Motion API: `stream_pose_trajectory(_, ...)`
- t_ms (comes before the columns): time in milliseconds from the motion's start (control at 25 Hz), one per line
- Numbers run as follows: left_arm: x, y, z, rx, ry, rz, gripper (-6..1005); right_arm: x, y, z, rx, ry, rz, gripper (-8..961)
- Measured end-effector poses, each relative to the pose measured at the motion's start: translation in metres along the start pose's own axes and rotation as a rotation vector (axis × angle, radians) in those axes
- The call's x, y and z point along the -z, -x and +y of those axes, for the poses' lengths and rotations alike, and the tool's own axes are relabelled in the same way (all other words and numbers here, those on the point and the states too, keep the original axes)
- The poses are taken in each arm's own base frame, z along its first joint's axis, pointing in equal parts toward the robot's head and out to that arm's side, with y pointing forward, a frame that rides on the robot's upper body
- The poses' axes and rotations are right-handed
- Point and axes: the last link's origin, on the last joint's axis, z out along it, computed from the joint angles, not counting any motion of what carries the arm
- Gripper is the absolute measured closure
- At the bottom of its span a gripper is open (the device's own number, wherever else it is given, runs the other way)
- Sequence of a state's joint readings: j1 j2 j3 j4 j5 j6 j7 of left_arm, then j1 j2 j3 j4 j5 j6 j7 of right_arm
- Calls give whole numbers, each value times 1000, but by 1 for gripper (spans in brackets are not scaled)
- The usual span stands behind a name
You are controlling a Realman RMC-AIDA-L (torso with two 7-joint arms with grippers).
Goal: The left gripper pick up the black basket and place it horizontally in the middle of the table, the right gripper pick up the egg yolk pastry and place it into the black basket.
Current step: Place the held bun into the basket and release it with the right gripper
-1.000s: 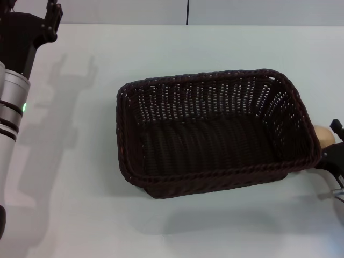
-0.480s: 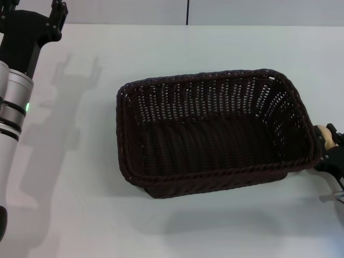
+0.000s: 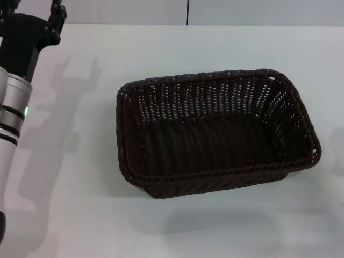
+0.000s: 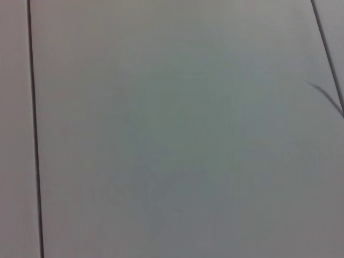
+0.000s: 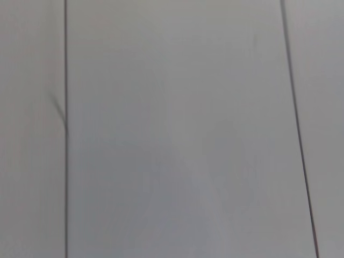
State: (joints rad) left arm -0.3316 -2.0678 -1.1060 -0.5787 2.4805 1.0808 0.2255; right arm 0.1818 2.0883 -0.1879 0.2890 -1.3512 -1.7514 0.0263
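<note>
The black basket lies lengthwise in the middle of the white table, upright and with nothing inside it. My left gripper is raised at the far left corner of the table, well apart from the basket and partly cut off by the top edge of the head view. Its silver arm runs down the left side. The right gripper and the egg yolk pastry are out of view. Both wrist views show only a plain grey panelled surface with thin dark seams.
The table's far edge runs along the top of the head view, with a grey wall behind it. The left arm casts a shadow on the table left of the basket.
The right gripper and the pastry, seen at the right edge beside the basket before, have gone out of view. The left arm has shifted slightly; the basket has not moved.
</note>
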Motion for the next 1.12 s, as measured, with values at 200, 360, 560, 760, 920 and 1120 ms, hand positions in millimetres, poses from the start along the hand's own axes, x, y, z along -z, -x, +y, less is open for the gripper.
stream_pose_trajectory(200, 1, 1, -1, -2, -1, -4, 303, 0, 24, 16, -34, 103, -170, 792)
stream_pose_trajectory(360, 2, 2, -1, -3, -2, -7, 303, -15, 26, 27, -59, 175, -197, 822)
stream_pose_trajectory(560, 2, 2, -1, -2, -3, -8, 302, -45, 16, 54, -89, 329, -135, 860)
stream_pose_trajectory(760, 3, 2, -1, 2, -4, -7, 302, -61, 5, 72, -146, 438, -41, 865)
stream_pose_trajectory(920, 3, 1, -1, 2, -4, -6, 302, -62, 5, 71, -171, 451, -34, 813)
stream_pose_trajectory(1120, 3, 2, -2, -3, -3, -9, 302, -55, 9, 61, -173, 400, -65, 747)
